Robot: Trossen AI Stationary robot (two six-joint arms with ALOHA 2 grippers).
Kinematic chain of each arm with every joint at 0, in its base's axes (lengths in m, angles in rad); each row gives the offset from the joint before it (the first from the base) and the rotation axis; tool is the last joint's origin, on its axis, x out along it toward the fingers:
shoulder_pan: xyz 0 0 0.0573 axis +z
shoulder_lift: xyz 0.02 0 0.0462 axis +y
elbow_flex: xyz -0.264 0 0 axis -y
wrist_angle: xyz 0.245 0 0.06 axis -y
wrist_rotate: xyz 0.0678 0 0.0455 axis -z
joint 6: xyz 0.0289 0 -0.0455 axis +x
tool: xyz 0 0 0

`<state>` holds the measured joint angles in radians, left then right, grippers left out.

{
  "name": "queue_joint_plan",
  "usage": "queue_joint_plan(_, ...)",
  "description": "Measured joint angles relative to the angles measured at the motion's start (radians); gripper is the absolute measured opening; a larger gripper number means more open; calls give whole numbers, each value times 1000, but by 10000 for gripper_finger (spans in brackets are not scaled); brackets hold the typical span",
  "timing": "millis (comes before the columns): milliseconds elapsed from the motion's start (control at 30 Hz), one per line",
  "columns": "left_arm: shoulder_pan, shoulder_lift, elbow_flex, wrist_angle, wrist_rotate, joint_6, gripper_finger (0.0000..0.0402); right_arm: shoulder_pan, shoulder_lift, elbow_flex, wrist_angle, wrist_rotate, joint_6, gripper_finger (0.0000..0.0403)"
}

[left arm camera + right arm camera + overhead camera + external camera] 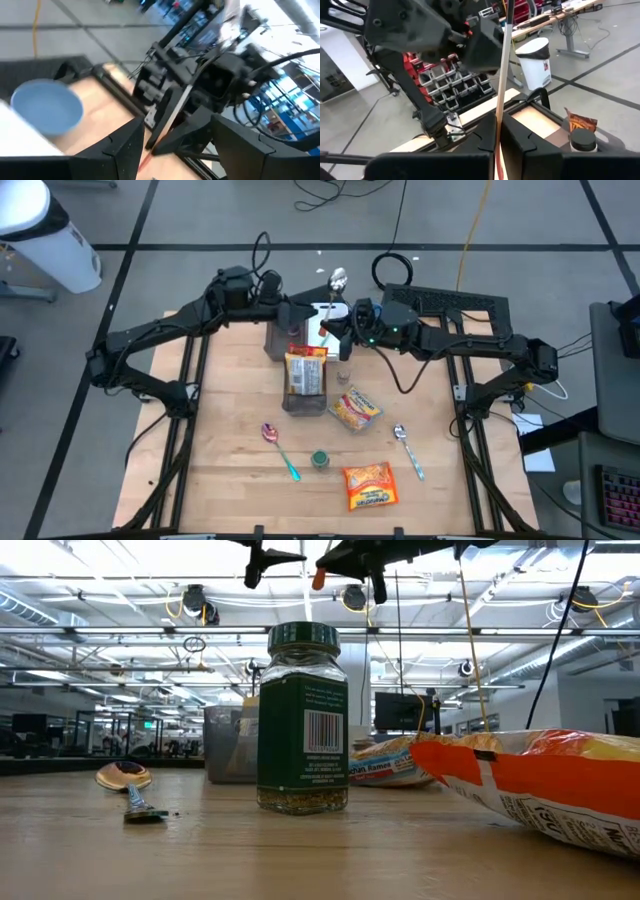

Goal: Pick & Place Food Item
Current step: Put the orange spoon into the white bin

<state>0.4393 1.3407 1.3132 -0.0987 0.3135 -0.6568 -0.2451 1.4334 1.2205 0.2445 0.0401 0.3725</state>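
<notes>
Right end effector (347, 326) clamped on thin stiff spoon (336, 300); left end effector (300, 313) open; grip handle near its tail end

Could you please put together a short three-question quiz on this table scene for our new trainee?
1. True or false: the spice jar lies on its side.
2. Which gripper pinches the spoon handle: A left, B right?
3. How many spoons lie on the table?

Key: 1 false, it stands upright. 2 B: the right gripper is shut on it; the left gripper is open. 3 two.
</notes>
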Motion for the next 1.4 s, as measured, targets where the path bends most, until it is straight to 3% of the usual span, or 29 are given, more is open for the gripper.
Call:
queue_joint_plan(167,14,-73,0,33,-4,49,237,0,-15,0,-62,-17,-3,3)
queue_joint_plan(333,31,-181,-1,-35,-30,62,237,-4,-66,1,-182,-17,-48,3)
queue_joint_plan(567,-28,-362,-29,-217,-243,153,237,-14,-174,-9,-387,-17,-161,3)
queue_joint_plan(667,-87,-439,-93,-192,-320,147,237,-37,-227,-73,-372,-71,-181,3)
queue_joint_plan(867,-213,-536,-290,-51,-368,111,237,-126,-306,-330,-70,-393,-54,2)
queue_joint_plan(1033,-296,-552,-437,139,-381,55,237,-167,-314,-531,291,-487,140,1)
queue_joint_plan(1200,-328,-549,-510,176,-452,24,237,-175,-271,-592,348,-478,221,1)
queue_joint_plan(1400,-299,-550,-528,175,-497,87,237,-173,-184,-590,463,-286,298,1)
